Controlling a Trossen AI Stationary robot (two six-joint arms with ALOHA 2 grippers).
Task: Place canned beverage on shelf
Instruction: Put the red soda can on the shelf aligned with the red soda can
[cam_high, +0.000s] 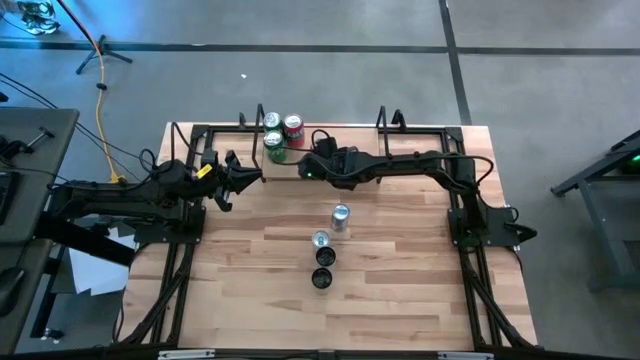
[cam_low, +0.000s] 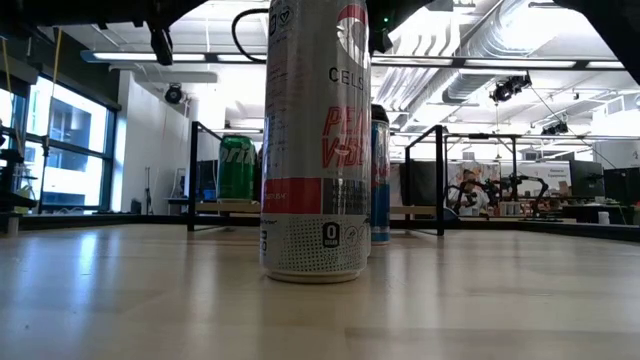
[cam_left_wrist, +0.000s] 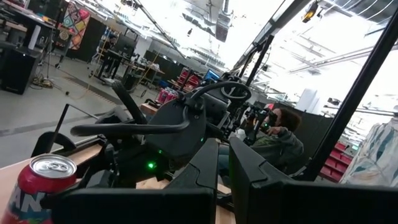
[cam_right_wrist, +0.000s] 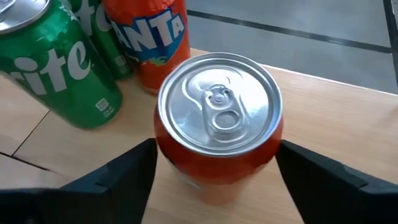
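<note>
Orange can (cam_right_wrist: 217, 124) with a silver top and closed pull tab stood upright on the shelf (cam_right_wrist: 323, 118) — between the wide-open fingers of the right gripper (cam_right_wrist: 214, 171), near two green Sprite cans (cam_right_wrist: 56, 68) and a Fanta can (cam_right_wrist: 149, 37). Left gripper (cam_high: 232, 180) waited at the worktop's left edge — it was shut.

Green Sprite can (cam_right_wrist: 59, 68), orange Fanta can (cam_right_wrist: 149, 37), pale-wood shelf (cam_right_wrist: 323, 118)

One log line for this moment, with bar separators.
right tool: around orange can on shelf | left tool: idle beside shelf
</note>
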